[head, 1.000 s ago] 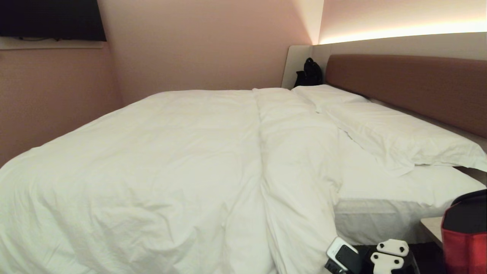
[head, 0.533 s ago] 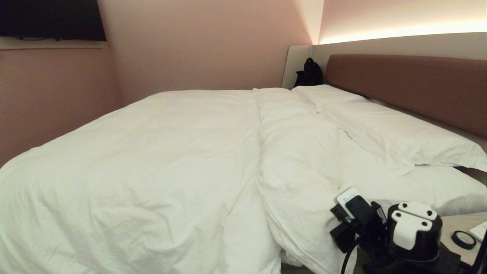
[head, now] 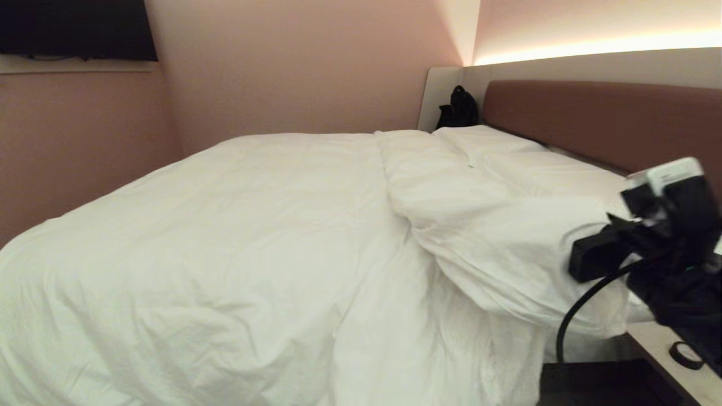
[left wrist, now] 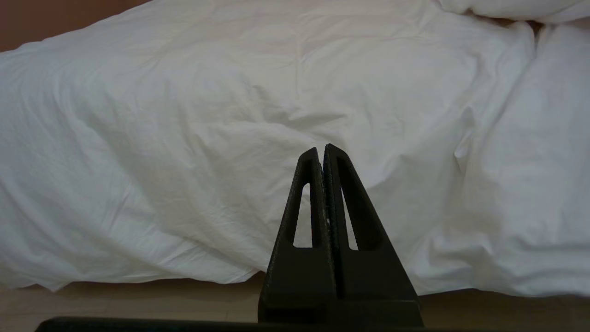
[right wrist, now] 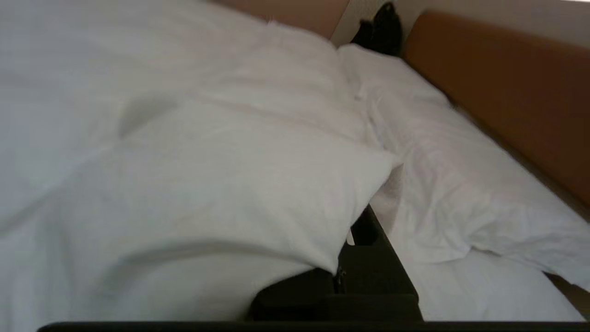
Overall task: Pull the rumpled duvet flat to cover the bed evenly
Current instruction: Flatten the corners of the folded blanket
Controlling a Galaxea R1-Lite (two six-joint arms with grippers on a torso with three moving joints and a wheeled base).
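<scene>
The right gripper (right wrist: 355, 240) has a fold of the white duvet (right wrist: 221, 184) clamped between its black fingers (right wrist: 368, 258), and the cloth drapes over and hides most of them. Beyond the fold lie 2 white pillows (right wrist: 442, 180) along the reddish-brown headboard (right wrist: 511, 87). A black bag (right wrist: 380, 27) sits at the far corner.

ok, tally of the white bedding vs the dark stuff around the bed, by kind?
duvet: 1
pillows: 2, near and far
black bag in the far corner by the headboard: 1
dark ring-shaped item on the bedside ledge: 1
Total: 5
</scene>
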